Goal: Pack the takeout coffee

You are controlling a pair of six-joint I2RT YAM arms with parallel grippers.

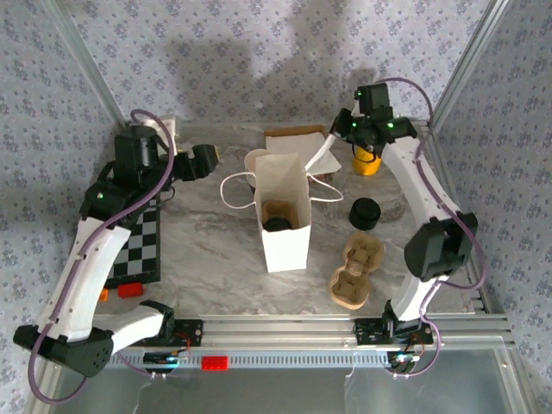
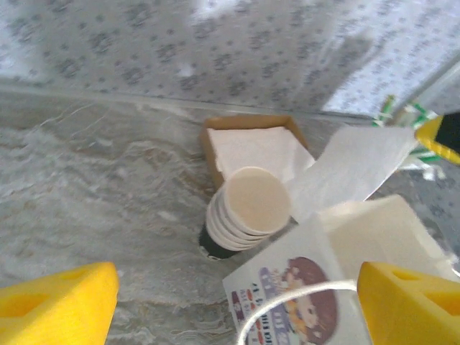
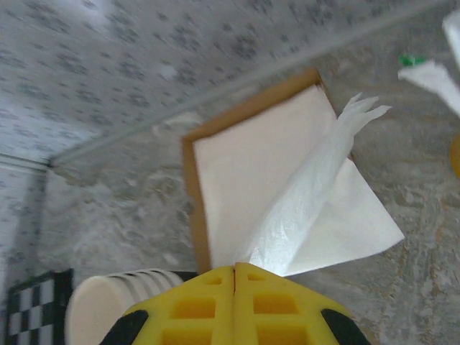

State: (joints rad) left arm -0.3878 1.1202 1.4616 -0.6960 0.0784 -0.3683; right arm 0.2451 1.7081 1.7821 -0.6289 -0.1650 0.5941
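The white paper cup (image 2: pixel 248 205) with a dark base band is the top of a nested stack just behind the white paper bag (image 1: pixel 285 211), its rim tipped toward my left wrist camera; the stack's edge (image 3: pixel 108 302) also shows in the right wrist view. My left gripper (image 1: pixel 205 161) hovers open to the left of the stack, its yellow fingers (image 2: pixel 57 302) wide apart and holding nothing. My right gripper (image 3: pixel 235 267) is shut on a white napkin (image 3: pixel 309 194), lifted over the brown napkin box (image 3: pixel 188 187). A dark round object (image 1: pixel 276 223) sits inside the bag.
A yellow cup of sticks (image 1: pixel 366 162) stands at the back right. A black round lid (image 1: pixel 365 213) and a cardboard cup carrier (image 1: pixel 355 272) lie right of the bag. A checkerboard (image 1: pixel 142 243) and red blocks (image 1: pixel 131 290) lie at the left. Bag handles (image 1: pixel 235 191) loop outward.
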